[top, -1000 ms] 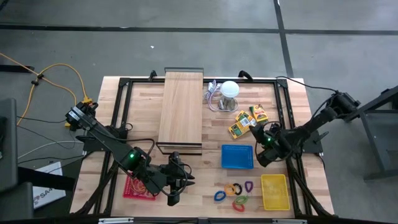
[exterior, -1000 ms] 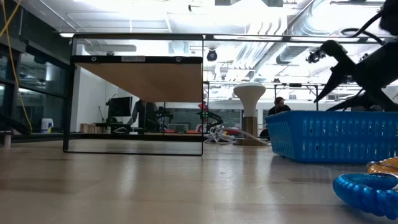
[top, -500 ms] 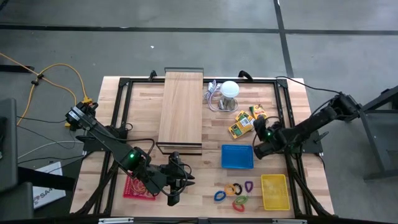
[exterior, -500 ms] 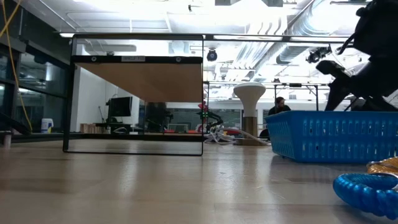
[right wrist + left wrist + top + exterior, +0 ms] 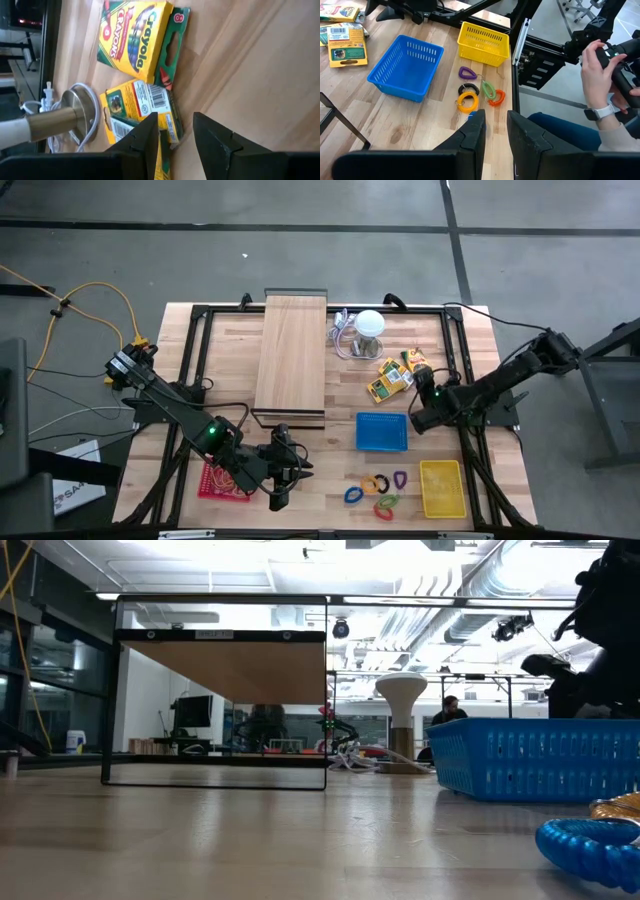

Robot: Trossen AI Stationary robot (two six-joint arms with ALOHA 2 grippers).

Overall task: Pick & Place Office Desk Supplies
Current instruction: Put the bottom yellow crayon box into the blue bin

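Several coloured loop clips point(image 5: 375, 490) lie flat near the table's front edge; in the left wrist view I pick out a purple one point(image 5: 466, 73), a yellow one point(image 5: 467, 102) and a green one point(image 5: 487, 90). Yellow Crayola packs point(image 5: 395, 375) lie flat at the right rear, one face up point(image 5: 132, 35) and one overlapping its neighbour point(image 5: 142, 107). My left gripper point(image 5: 295, 472) hovers open left of the clips, fingers point(image 5: 475, 137) pointing at them. My right gripper point(image 5: 420, 408) stands open just short of the packs, slanting down toward them point(image 5: 175, 135).
A blue basket point(image 5: 382, 432), a yellow basket point(image 5: 441, 487) and a red basket point(image 5: 222, 478) stand along the front half. A long wooden board point(image 5: 292, 352) and a white round lamp with cable point(image 5: 370, 323) sit at the rear. A person's hands point(image 5: 600, 70) show beyond the table's front edge.
My right gripper has rolled about its wrist and tipped further down beside the Crayola packs, shifting only a little. Nothing on the table has moved.
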